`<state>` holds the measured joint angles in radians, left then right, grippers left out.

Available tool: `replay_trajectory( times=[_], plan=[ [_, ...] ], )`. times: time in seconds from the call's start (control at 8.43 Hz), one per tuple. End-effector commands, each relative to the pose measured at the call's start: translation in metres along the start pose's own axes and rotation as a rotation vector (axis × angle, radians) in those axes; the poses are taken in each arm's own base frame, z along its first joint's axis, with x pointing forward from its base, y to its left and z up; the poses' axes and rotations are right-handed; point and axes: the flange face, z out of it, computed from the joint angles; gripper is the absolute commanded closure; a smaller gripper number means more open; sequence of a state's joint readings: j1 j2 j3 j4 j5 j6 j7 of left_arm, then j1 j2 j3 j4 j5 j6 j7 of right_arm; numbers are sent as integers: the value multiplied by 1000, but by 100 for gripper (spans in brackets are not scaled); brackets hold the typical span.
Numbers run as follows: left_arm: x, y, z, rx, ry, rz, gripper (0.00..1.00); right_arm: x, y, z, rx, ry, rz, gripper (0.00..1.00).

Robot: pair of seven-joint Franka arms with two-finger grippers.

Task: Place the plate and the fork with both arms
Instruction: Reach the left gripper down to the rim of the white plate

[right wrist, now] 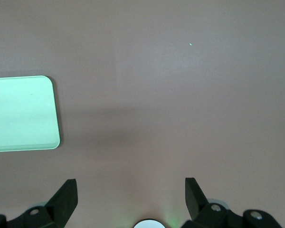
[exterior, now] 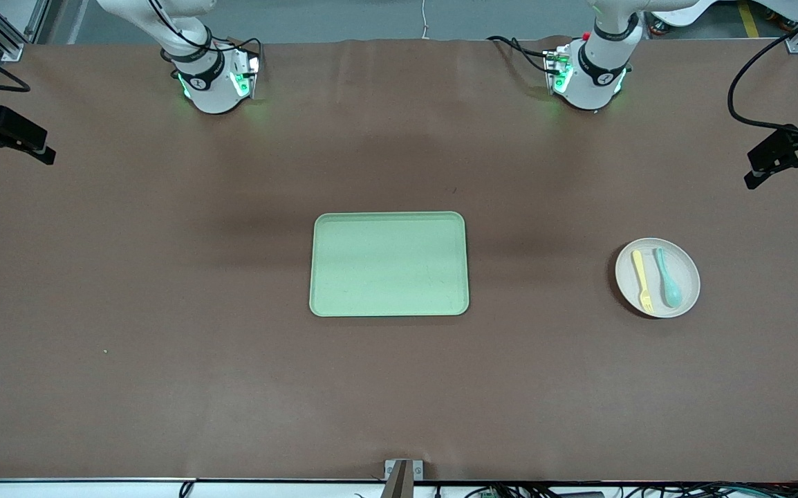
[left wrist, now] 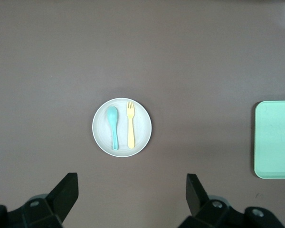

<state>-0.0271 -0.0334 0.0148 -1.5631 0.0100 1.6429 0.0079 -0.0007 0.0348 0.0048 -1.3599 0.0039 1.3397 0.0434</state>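
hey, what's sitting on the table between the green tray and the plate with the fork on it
Nothing. In the front view, only bare brown table lies between the tray and the plate. The left wrist view shows that stretch bare too.

A brown-covered table [exterior: 164,311] carries a rectangular light green tray [exterior: 389,264] lying flat near its middle. Toward the left arm's end of the table, well apart from the tray, a round pale plate [exterior: 684,293] rests directly on the brown surface. A tiny pale speck [exterior: 104,352] lies toward the right arm's end, nearer the front camera than the tray.
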Motion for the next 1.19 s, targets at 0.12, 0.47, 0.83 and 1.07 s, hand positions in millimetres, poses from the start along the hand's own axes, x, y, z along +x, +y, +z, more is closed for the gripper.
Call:
replay_trajectory(
  times=[0.12, 0.47, 0.83, 1.07],
  plan=[
    [-3, -12, 8, 5, -70, -10, 0, -1, 10, 1, -68, 10, 5, 0],
    [24, -64, 120, -5, -289, -20, 1, 0, -2, 8, -64, -2, -15, 0],
    [49, -143, 248, -109, -308, -15, 0, 2, -4, 9, -63, 7, -17, 0],
    [48, -181, 334, -202, -307, -14, 0, 3, -4, 8, -62, 12, -16, 0]
  ],
)
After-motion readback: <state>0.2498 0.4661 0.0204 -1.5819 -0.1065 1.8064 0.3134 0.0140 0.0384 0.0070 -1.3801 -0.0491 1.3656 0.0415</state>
